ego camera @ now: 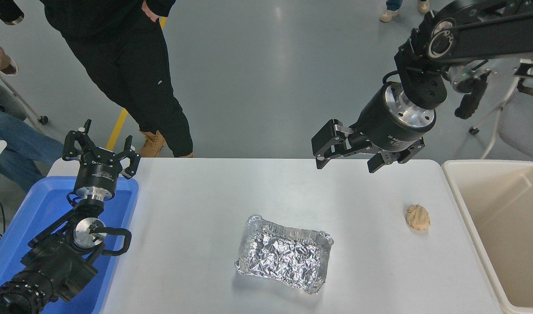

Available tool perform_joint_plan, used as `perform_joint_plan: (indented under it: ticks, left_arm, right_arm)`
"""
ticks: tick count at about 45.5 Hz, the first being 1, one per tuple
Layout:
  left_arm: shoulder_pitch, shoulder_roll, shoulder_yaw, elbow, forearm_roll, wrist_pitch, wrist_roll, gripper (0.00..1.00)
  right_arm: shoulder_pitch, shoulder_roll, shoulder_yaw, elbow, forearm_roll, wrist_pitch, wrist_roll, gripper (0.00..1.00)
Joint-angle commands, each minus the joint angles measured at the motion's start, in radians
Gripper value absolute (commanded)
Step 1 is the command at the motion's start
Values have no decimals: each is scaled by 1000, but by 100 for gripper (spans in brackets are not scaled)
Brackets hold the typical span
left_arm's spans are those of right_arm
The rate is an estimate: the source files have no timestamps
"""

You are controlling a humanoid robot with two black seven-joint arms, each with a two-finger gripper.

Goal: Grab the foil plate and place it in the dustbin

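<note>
The foil plate (285, 253) is shiny, crinkled and silver, and lies flat on the white table (196, 226) at the front middle. The cream-beige dustbin (471, 213) stands at the table's right edge, and nothing shows inside it. My right gripper (347, 163) is open and empty. It hangs in the air above the table's far edge, well behind the plate and to its right. My left gripper (101, 146) is open and empty, parked at the lower left over the blue tray.
A small tan crumpled paper ball (418, 217) lies on the table near the dustbin. A shallow blue tray (39, 209) sits under the left arm. A person in black clothes (131, 65) stands at the far left side; another sits at the left edge.
</note>
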Motion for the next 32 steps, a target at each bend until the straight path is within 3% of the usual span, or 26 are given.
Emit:
perform_joint_plan:
  ticks: [1, 32]
  left_arm:
    - [0, -1, 0, -1, 0, 0, 0, 99]
    - [0, -1, 0, 1, 0, 0, 0, 99]
  right_arm:
    - [-1, 6, 0, 0, 0, 0, 0, 100]
    - [-5, 32, 2, -4, 0, 0, 0, 100]
